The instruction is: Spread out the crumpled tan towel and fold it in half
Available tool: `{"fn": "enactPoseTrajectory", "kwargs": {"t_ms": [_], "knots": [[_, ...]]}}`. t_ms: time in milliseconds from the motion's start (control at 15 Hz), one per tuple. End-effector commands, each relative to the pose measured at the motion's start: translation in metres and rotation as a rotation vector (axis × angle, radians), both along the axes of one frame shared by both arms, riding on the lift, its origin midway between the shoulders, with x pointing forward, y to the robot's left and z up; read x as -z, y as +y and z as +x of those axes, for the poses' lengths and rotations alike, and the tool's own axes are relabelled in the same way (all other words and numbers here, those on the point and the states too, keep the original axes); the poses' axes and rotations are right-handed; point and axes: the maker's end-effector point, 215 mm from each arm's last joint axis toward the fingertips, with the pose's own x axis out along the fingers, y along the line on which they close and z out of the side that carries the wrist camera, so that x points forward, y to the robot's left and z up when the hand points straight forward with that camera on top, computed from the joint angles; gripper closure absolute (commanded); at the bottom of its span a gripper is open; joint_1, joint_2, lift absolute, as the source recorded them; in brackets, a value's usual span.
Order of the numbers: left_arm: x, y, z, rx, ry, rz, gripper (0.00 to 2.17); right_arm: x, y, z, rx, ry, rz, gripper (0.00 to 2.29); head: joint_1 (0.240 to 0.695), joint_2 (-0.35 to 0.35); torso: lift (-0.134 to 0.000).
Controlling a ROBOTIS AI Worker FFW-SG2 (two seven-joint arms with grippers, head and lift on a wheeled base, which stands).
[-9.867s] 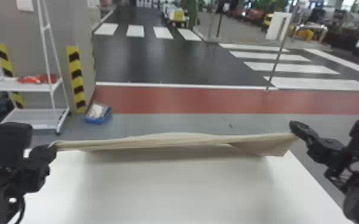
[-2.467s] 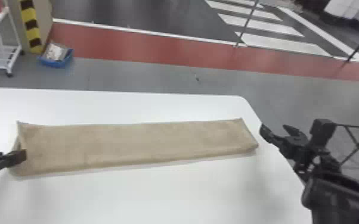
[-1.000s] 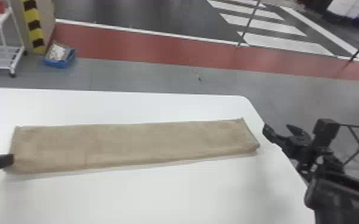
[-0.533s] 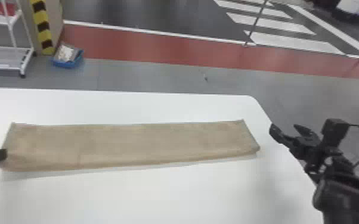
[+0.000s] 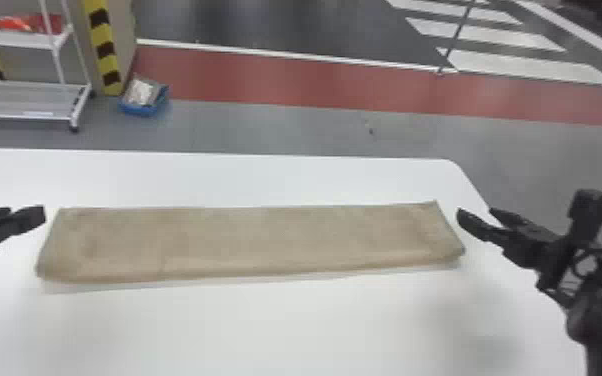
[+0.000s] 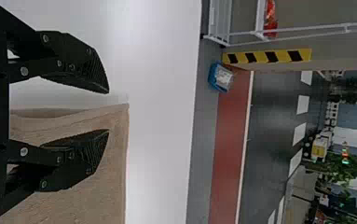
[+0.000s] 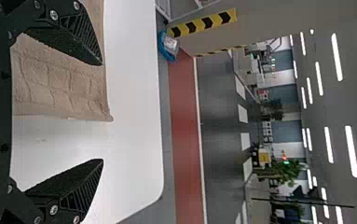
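Tan towel (image 5: 250,242), a long, softly napped rectangle with a rounded near edge, lying on the smooth white counter (image 5: 285,325) between the open left gripper (image 5: 27,211) and right gripper (image 5: 476,214), whose ridged black fingers likewise stand apart.

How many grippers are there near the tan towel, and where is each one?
2. The left gripper is open near the left end of the tan towel; the right gripper is open near its right end. None seems hidden.
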Motion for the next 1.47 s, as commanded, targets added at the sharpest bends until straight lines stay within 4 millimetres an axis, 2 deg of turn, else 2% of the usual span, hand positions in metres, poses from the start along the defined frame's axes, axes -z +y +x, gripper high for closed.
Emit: {"fn": "enactPoseTrajectory", "kwargs": {"t_ms": [0,200,467,533,733,933,1133,1400], "knots": [[-0.024,0.022,0.026,-0.009,-0.037,0.003,0.04,0.000,-0.004,-0.003,0.001,0.073,0.094,0.16,0.695,-0.178,-0.124],[-0.024,0.028,0.043,-0.007,0.020,-0.044,0.04,-0.015,-0.010,-0.003,-0.023,0.135,0.156,0.16,0.695,-0.155,-0.124],[0.000,0.010,0.035,0.013,0.179,-0.102,0.05,-0.036,-0.019,0.015,-0.064,0.165,0.127,0.17,0.695,-0.155,-0.124],[0.009,0.005,0.031,0.015,0.224,-0.109,0.05,-0.034,-0.021,0.022,-0.084,0.187,0.119,0.17,0.695,-0.159,-0.124],[0.029,-0.009,0.017,0.021,0.324,-0.134,0.09,-0.023,-0.011,0.036,-0.165,0.238,0.096,0.18,0.695,-0.174,-0.124],[0.043,-0.013,0.001,0.014,0.397,-0.151,0.09,-0.010,-0.009,0.046,-0.197,0.259,0.043,0.18,0.695,-0.181,-0.124],[0.052,-0.018,-0.012,0.023,0.438,-0.176,0.15,-0.004,-0.011,0.045,-0.213,0.308,0.027,0.18,0.695,-0.187,-0.124],[0.062,-0.016,-0.023,0.029,0.454,-0.195,0.21,0.003,-0.016,0.027,-0.210,0.374,0.111,0.17,0.695,-0.198,-0.124]]}}
